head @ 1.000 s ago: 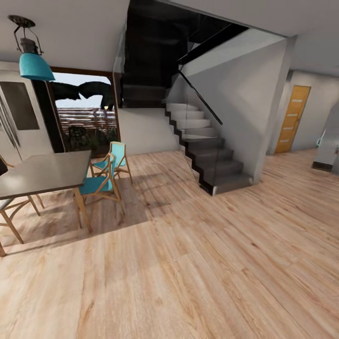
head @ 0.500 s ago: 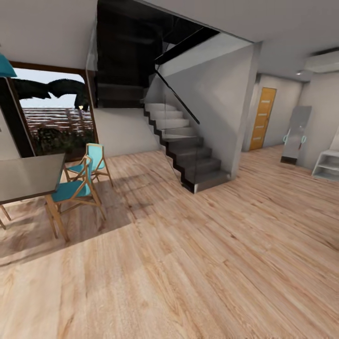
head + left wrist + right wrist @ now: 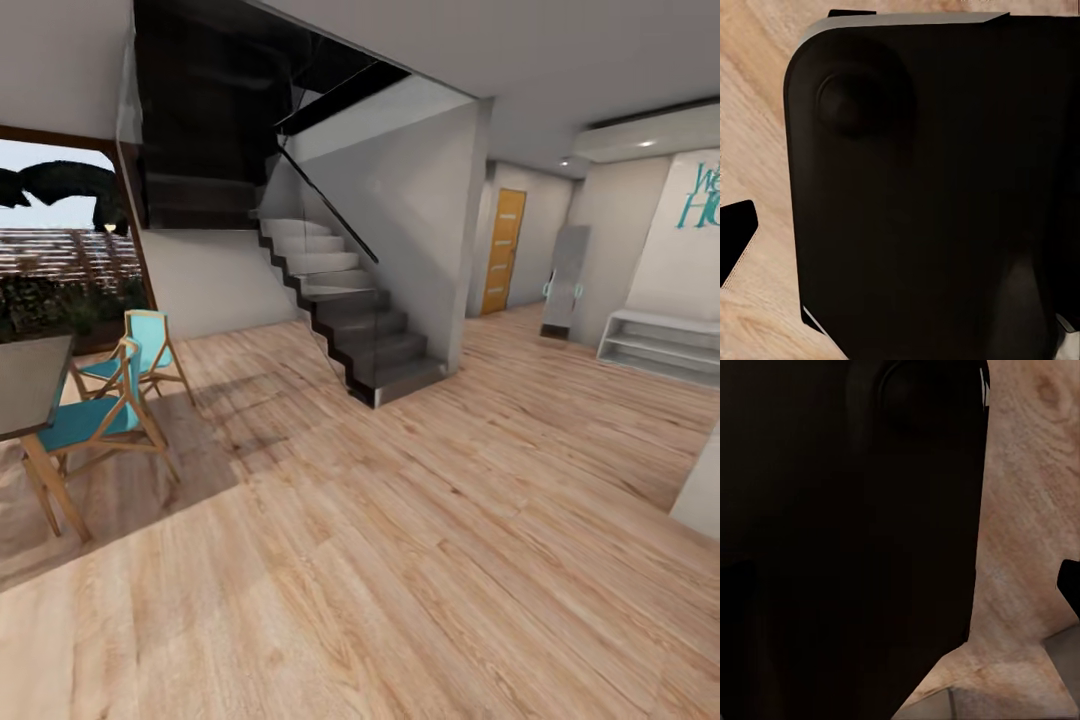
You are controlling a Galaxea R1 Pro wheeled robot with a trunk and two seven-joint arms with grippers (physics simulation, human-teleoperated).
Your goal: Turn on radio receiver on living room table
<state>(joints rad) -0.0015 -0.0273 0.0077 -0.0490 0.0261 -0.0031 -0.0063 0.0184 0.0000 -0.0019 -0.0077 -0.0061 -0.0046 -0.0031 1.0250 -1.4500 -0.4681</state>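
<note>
Head view: staircase (image 3: 345,310), turquoise chairs (image 3: 100,410).

A big black shape with a slanted lower corner (image 3: 847,532) covers most of the right wrist view. Near one edge it has a round bump (image 3: 926,394). Beside the black shape lies a light wood plank floor (image 3: 1020,510) with brown grain and a dark knot. A small black piece (image 3: 1071,585) pokes in at the far edge over the floor.
</note>
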